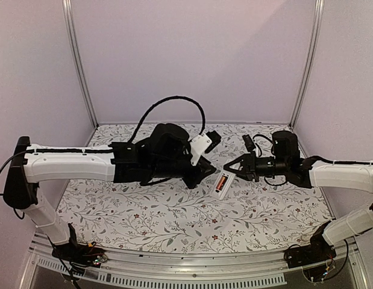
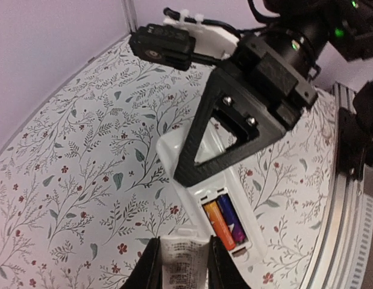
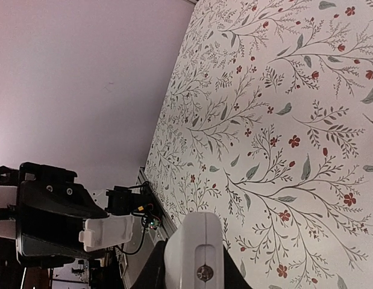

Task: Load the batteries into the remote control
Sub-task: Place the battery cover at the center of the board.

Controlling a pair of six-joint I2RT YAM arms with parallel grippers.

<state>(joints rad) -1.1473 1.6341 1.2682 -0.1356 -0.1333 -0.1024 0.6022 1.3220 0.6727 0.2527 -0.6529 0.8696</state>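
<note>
Nearest the left wrist camera, the left hand point(image 2: 184, 268) is clenching a small white printed piece point(image 2: 185, 256) between its two fingers. It is probably the loose battery cover, though the print is too blurred to read.

Just beyond it, the remote control point(image 2: 172, 148) is held up above the floral desk point(image 2: 84, 150) with its bay open towards the left hand. The batteries point(image 2: 223, 221) are sitting in that bay side by side, the orange one point(image 2: 213, 220) touching the darker bluish one point(image 2: 232, 224). Both appear to be seated, so the loading looks essentially done and closing the bay seems to be what is left.

Farther along, the right hand point(image 1: 233, 170) is reaching in from the opposite side. Its fingers are grasping the remote's far end across the width, and the white body is showing between them in the right wrist view.

The remote is probably light, rigid and smooth, so it is likely to pivot in the right hand's fingers if pushed from only one end. Bracing it by the long edges away from the bay, as the right hand is doing, looks sound. The held piece is thin plastic and is best gripped by its edges and slid in flat, since tilting it risks catching the batteries.
</note>
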